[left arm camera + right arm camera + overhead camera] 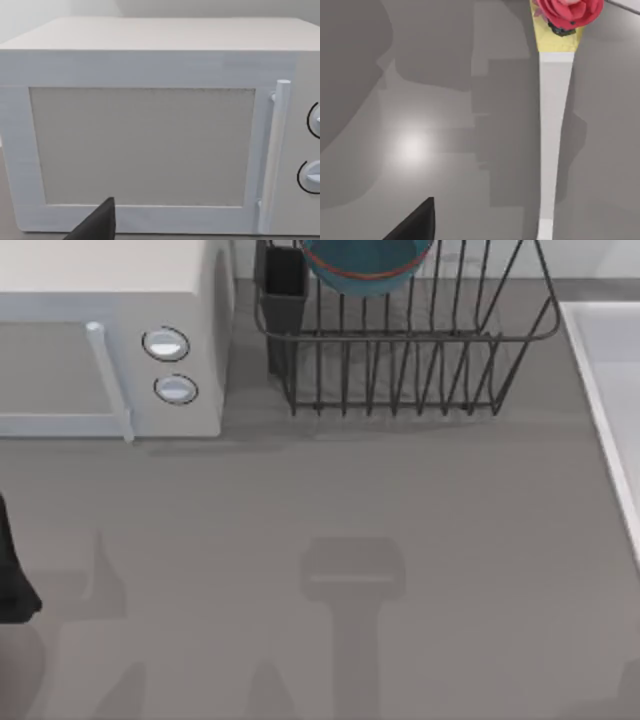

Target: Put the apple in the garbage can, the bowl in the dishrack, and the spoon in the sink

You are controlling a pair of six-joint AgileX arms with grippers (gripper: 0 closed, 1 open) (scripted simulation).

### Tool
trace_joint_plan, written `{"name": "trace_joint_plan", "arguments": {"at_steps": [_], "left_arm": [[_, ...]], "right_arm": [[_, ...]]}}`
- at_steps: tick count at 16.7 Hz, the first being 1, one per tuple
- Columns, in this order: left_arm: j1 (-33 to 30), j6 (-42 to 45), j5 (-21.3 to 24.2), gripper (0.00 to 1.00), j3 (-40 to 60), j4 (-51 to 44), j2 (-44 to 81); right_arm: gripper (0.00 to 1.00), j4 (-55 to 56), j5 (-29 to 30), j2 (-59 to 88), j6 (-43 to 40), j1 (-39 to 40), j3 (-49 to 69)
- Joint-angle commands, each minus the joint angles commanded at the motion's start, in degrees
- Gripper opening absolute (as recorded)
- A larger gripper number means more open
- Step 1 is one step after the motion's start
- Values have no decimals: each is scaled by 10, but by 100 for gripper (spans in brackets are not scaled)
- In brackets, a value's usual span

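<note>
The teal-blue bowl with its reddish rim sits inside the dark wire dishrack at the back of the table. In the right wrist view the spoon lies on a grey surface, with its red rounded end and yellow part joined to a long pale handle. A dark part of my right gripper shows well apart from the spoon. The sink has its pale rim along the table's right edge. My left gripper faces the microwave door, and that arm sits at the table's left edge. The apple and the garbage can are out of view.
A white microwave with two round knobs and a bar handle stands at the back left. The rack's dark utensil cup is at its left corner. Arm shadows fall across the grey tabletop.
</note>
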Motion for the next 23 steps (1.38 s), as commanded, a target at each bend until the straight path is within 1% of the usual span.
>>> {"name": "trace_joint_plan", "arguments": {"at_steps": [4, 6, 8, 12, 23], "left_arm": [[0, 0, 0, 100, 0, 0, 0], [0, 0, 0, 100, 0, 0, 0], [0, 0, 0, 100, 0, 0, 0], [0, 0, 0, 100, 0, 0, 0], [0, 0, 0, 100, 0, 0, 0]], "right_arm": [[100, 122, 0, 58, 1, 1, -58], [100, 167, 0, 81, 2, 1, -81], [100, 186, 0, 93, 2, 1, -92], [100, 188, 0, 94, 2, 1, -92], [17, 188, 0, 94, 2, 1, -92]]}}
